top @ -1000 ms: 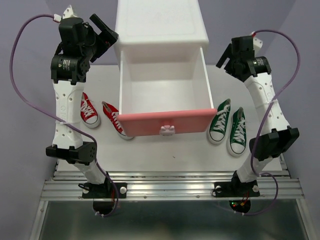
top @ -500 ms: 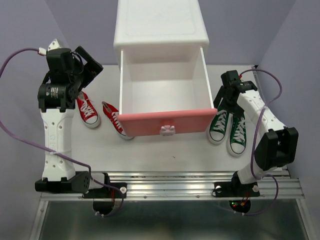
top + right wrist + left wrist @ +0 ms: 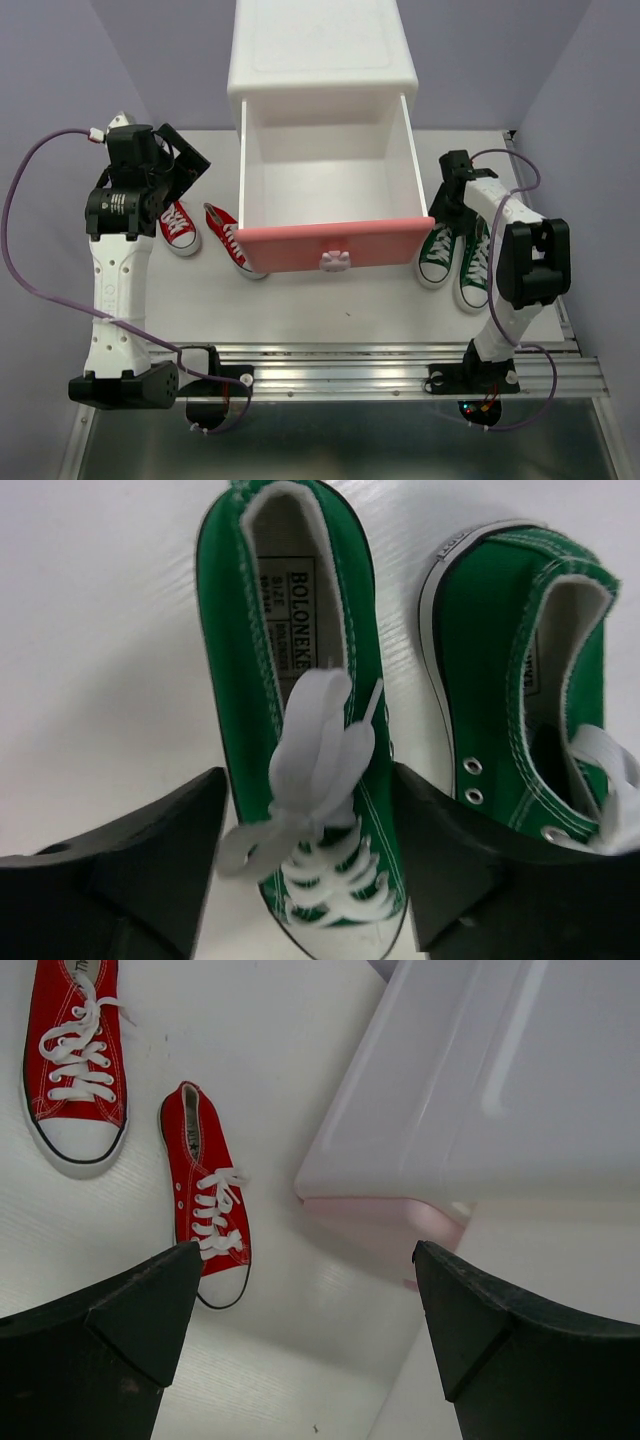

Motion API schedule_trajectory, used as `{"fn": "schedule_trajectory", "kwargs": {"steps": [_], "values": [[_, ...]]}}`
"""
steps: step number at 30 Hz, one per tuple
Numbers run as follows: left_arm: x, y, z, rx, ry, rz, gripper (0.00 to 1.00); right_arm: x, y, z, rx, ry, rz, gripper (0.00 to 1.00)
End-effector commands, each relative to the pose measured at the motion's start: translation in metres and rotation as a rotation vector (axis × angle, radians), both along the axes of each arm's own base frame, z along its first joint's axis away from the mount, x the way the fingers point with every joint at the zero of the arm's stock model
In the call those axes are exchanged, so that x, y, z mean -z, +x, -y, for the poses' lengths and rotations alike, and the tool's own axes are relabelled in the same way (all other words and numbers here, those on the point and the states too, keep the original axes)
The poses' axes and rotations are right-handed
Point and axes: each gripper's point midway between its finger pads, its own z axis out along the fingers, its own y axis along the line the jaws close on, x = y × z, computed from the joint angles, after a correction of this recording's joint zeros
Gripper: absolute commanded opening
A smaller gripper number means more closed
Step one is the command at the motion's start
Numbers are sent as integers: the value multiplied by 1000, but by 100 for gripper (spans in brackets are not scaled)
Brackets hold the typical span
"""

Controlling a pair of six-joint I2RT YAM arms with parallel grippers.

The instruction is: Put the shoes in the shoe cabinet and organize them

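Observation:
The shoe cabinet (image 3: 320, 60) stands at the back with its upper drawer (image 3: 330, 245) pulled out and nothing in it. Two red shoes (image 3: 180, 222) (image 3: 228, 240) lie left of the drawer, and they show in the left wrist view (image 3: 75, 1060) (image 3: 207, 1200) beside the cabinet (image 3: 480, 1090). My left gripper (image 3: 188, 160) (image 3: 310, 1300) hangs open above them, holding nothing. Two green shoes (image 3: 438, 245) (image 3: 476, 262) lie to the right. My right gripper (image 3: 447, 205) (image 3: 305, 860) is down over the inner green shoe (image 3: 300, 730), jaws open on either side of it. The other green shoe (image 3: 530, 740) is beside it.
The pulled-out drawer's pink front overhangs the table (image 3: 330, 300) between the two pairs, close to the inner red shoe and the inner green shoe. The drawer's right wall (image 3: 415, 160) is just left of my right wrist.
My right arm has dropped from beside the cabinet onto the inner green shoe, and its jaws have narrowed. My left arm has swung down and outward to above the red shoes.

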Motion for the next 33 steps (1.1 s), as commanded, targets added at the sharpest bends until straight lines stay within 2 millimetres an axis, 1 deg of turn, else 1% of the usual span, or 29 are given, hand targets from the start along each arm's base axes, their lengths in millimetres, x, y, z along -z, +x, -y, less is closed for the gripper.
{"fn": "schedule_trajectory", "kwargs": {"steps": [1,2,3,6,7,8,9,10,11,12,13,14,15,16,17,18,19,21,22,24,25,26,27,28,29,30,31,32,33], "values": [[-8,1,-5,-11,26,25,99,9,14,-3,-43,27,35,61],[-7,2,-5,-8,27,22,99,7,15,-6,-49,42,49,52],[-5,3,-5,-7,27,16,99,5,16,-6,-51,42,61,48],[-4,5,-4,-2,23,14,99,-6,16,-7,-50,52,91,46],[-4,7,-4,-1,25,13,99,-1,9,-7,-51,50,76,43],[-5,7,-4,0,26,16,99,0,5,-6,-53,47,69,26],[-7,8,-4,1,29,17,99,3,0,-5,-52,45,58,16],[-8,9,-4,3,35,16,99,2,-3,-6,-54,51,58,6],[-8,9,-5,4,38,14,99,1,-7,-6,-57,53,59,1],[-9,10,-4,7,40,14,99,-1,-9,-6,-58,56,64,1],[-8,10,-4,10,39,8,99,-15,-9,-5,-55,50,100,1],[-7,10,-4,12,39,5,99,-24,-9,-3,-60,40,122,1],[-6,9,-3,14,37,0,99,-36,-6,0,-59,26,150,1],[-5,8,-3,15,35,-3,99,-52,-8,1,-65,21,176,1],[-3,8,-1,18,24,-5,99,-61,-8,2,-73,13,186,0],[-3,9,0,22,18,-3,99,-85,0,4,-65,1,234,1],[-3,9,1,26,13,-1,99,-100,-5,5,-62,1,238,1],[-4,10,4,36,3,1,99,-133,0,3,-54,14,299,0],[-5,10,5,38,0,4,99,-170,7,2,-47,26,375,1],[-9,12,7,51,-6,13,99,-215,15,1,-18,47,486,1],[-10,13,7,51,-6,15,99,-265,20,1,-11,58,609,1],[-12,15,12,76,-22,18,99,-291,23,1,-1,68,675,1],[-15,15,13,81,-24,27,99,-312,28,2,12,71,730,1],[-16,18,14,85,-26,32,99,-365,26,4,19,81,866,1],[-17,20,15,90,-29,33,99,-389,26,4,24,93,929,1],[-23,21,15,92,-29,48,99,-411,27,4,30,103,989,1],[-25,23,16,93,-32,55,99,-425,36,1,26,122,1032,1],[-26,26,17,97,-34,56,99,-464,26,0,29,147,1144,1],[-32,28,17,99,-34,75,99,-475,27,-2,25,169,1182,1]]}}
